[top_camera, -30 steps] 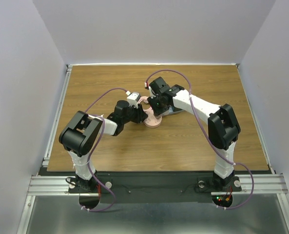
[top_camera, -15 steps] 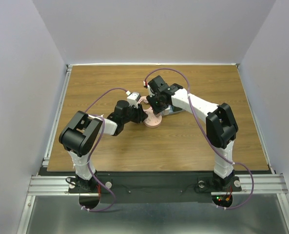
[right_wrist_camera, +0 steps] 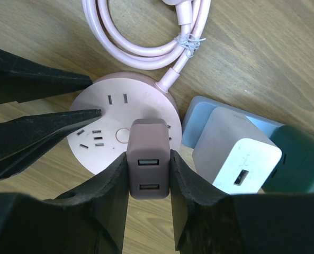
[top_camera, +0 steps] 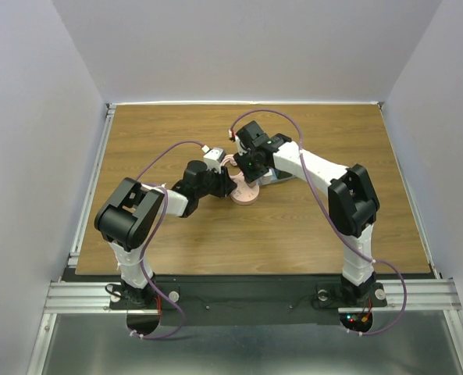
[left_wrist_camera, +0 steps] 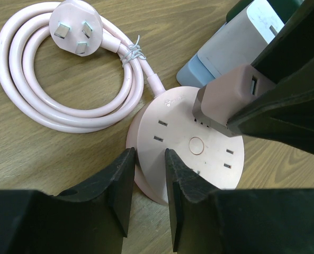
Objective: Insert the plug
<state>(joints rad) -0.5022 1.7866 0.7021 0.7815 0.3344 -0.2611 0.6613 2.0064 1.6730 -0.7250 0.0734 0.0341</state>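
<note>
A round pink power strip (left_wrist_camera: 199,153) lies on the wooden table (top_camera: 176,226); it also shows in the right wrist view (right_wrist_camera: 101,124) and the top view (top_camera: 247,195). My left gripper (left_wrist_camera: 149,177) is shut on the strip's left rim. My right gripper (right_wrist_camera: 149,166) is shut on a mauve two-port USB charger plug (right_wrist_camera: 149,145). It holds the plug upright over the strip's face. In the left wrist view the plug (left_wrist_camera: 225,100) has its lower end at the strip's far-side sockets. I cannot tell whether its prongs are in.
The strip's pink cord (left_wrist_camera: 45,108) lies coiled beside it, ending in a three-pin plug (left_wrist_camera: 72,24). A white charger (right_wrist_camera: 236,151), a blue-grey block (right_wrist_camera: 196,119) and a dark green block (right_wrist_camera: 299,159) lie close on the strip's right.
My right arm has shifted slightly left and away, bringing the plug over the strip. The left arm has not moved.
</note>
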